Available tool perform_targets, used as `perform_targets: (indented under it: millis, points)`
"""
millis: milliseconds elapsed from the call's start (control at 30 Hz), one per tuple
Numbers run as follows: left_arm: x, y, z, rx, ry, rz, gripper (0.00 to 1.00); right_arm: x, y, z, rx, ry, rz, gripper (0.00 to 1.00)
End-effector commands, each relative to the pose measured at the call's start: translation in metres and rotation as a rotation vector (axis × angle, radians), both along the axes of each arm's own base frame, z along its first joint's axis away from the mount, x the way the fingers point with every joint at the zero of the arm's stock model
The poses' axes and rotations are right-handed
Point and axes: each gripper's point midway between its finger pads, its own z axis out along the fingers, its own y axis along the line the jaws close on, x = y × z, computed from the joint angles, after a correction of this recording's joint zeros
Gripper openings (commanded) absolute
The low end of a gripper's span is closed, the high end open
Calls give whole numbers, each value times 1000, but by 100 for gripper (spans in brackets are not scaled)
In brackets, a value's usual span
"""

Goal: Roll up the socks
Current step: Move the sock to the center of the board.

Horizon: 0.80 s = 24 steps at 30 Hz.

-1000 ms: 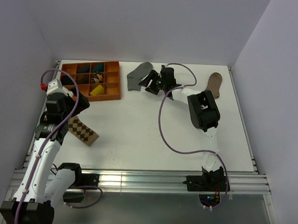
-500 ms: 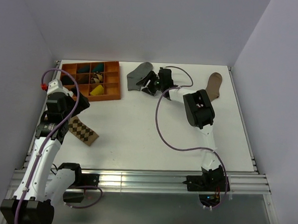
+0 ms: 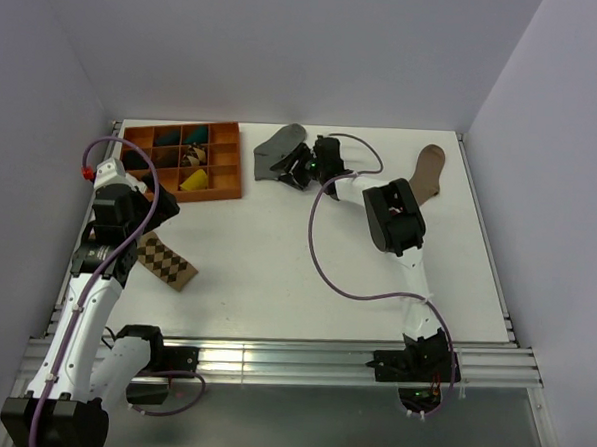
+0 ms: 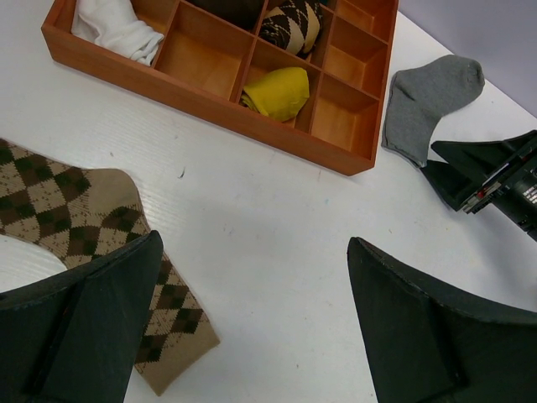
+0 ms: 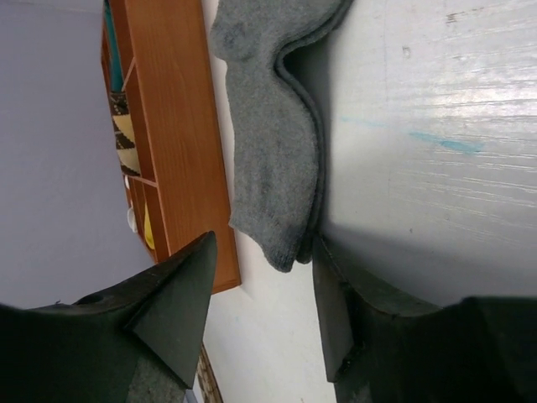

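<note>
Grey sock (image 3: 279, 149): lies unrolled on the far part of the white table (image 3: 276, 272), just right of the tray, with a bend in its length.
Sock's near end: sits at the tips of the right gripper (image 3: 299, 170), one finger on either side of it (the wrist view shows table surface in the gap on each side).
Right gripper state: jaws apart, not clamped on the fabric; the fingertips are low over the table.
Right arm: reaches far forward and leftward from its base, with its cable looping beside it.
Tray (image 3: 238, 160): orange wooden, divided into compartments, at the far left of the table; its right wall runs alongside the grey sock.
Tray contents: a yellow roll (image 4: 277, 91), a diamond-patterned roll (image 4: 289, 25) and a white sock (image 4: 113, 25), each in its own compartment (other compartments hold dark items that are too small to name).
Left gripper (image 4: 252, 252): jaws spread wide, holding nothing, above the table near the tray's front.
Diamond-patterned sock (image 3: 166, 260): tan and brown, flat on the table under the left arm.
Brown sock (image 3: 428, 170): flat at the far right, well apart from both grippers.
</note>
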Motion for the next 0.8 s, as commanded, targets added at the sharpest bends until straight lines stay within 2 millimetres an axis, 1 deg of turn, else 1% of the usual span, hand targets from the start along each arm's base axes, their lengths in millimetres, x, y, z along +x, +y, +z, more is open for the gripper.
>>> perform_targets:
  millis: [0,167,200,267,300,367,400,433,467,600,733,767]
  points:
    - [4,3,6,12,-33,12,97,2,8,-9,-8,20,-1,56]
    - [4,4,6,14,-33,13,97,4,6,-14,-13,41,-19,43]
    - [4,3,6,12,-31,12,97,4,5,-14,-18,43,-22,39]
    - [4,4,6,15,-33,12,97,4,6,-14,-24,43,-20,34]
    - [4,4,7,14,-34,13,97,4,6,-13,-24,43,-20,29]
    - [4,5,7,17,-36,16,97,4,6,-12,-24,40,-21,24]
    - [3,4,7,16,-34,15,97,4,5,-12,-22,40,-23,18]
    - [3,4,7,16,-37,15,97,3,6,-12,-21,40,-20,15]
    - [3,4,7,18,-36,14,97,2,5,-13,-21,42,-21,8]
    - [3,5,7,18,-36,15,97,-1,3,-11,-14,35,-28,0]
    - [3,3,8,18,-40,7,97,-9,-1,-6,-4,37,-33,0]
    - [3,3,8,17,-41,6,97,-15,-4,-6,-7,44,-36,0]
